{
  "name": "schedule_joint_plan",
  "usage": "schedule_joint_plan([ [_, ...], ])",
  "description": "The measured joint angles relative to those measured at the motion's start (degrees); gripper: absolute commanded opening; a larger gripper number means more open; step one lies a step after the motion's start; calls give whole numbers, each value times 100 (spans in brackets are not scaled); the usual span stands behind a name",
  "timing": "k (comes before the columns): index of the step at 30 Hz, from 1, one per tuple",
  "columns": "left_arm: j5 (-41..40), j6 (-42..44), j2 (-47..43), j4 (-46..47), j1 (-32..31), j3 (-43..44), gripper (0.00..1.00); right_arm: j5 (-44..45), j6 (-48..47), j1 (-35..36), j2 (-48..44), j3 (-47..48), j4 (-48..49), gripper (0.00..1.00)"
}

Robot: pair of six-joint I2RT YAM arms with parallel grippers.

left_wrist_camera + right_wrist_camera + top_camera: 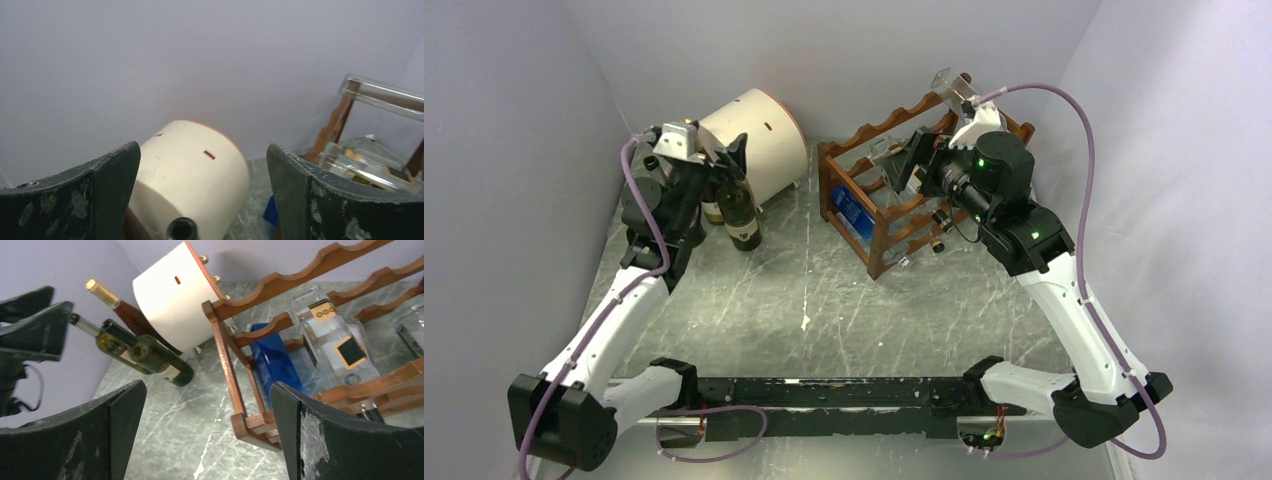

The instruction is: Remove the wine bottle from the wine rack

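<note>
Top view: the wine bottle [743,214] stands upright on the tabletop [824,310], off the rack [894,190] and just in front of the drum [759,140]. The left pincer [724,168] is spread wide above its neck. The right pincer [910,160], also wide, hovers at the rack.

Left wrist: the bottle's mouth shows low between the parted fingers [100,185].

Right wrist: wide fingers [120,415] frame the wine bottle beside a gold-capped bottle [125,310]. A blue bottle [272,360] and a clear bottle [335,340] lie in the rack.

The bottom edge of the left wrist view leaves us only the mouth of the wine bottle [181,230]. The wine rack [332,122] runs off its right edge, and from above the right arm [994,170] covers part of it.
</note>
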Motion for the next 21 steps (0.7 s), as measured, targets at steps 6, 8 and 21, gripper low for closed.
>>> schedule_joint_plan([
  [6,-365,693,-391,-105,-1091,0,99,579,-872,-4,-50,-393,146,100],
  [8,-433,1027,-442,-136,-1482,0,99,907,-1287,-4,-28,-605,212,100],
  [21,-516,2057,-186,-192,-2592,-44,92,3598,-4548,-37,1810,363,1156,100],
])
